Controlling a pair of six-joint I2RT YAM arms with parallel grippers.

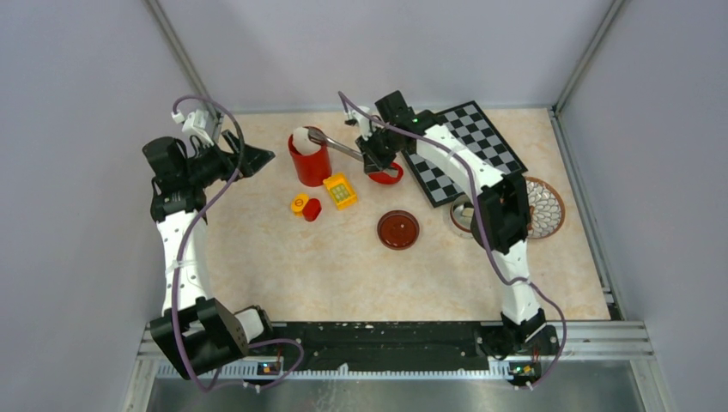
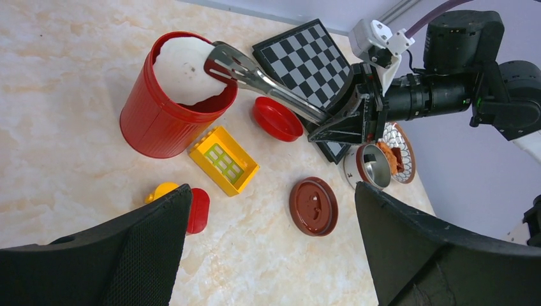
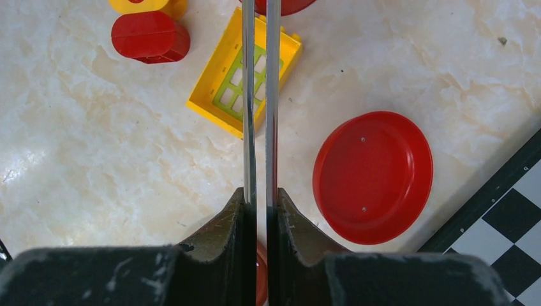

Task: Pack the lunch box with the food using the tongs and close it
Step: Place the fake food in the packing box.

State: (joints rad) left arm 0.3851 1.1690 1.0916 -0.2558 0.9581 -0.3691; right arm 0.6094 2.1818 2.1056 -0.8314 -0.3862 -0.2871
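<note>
Left gripper (image 2: 272, 191) gapes empty beside the red cup (image 2: 153, 121); tongs (image 2: 268, 83), squeezed nearly shut by the right gripper (image 3: 261, 217), reach its white filling (image 2: 182, 70), grip unclear; stiff, slick steel, probably best clamped mid-arm; lunch box (image 2: 372, 167) sits far right, by the patterned plate (image 1: 549, 206).

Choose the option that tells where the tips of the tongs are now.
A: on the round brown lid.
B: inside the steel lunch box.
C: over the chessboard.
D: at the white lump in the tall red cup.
D: in the left wrist view the tongs, held by the right hand, reach across to the red cup, and their tips sit at the white lump in it.
</note>
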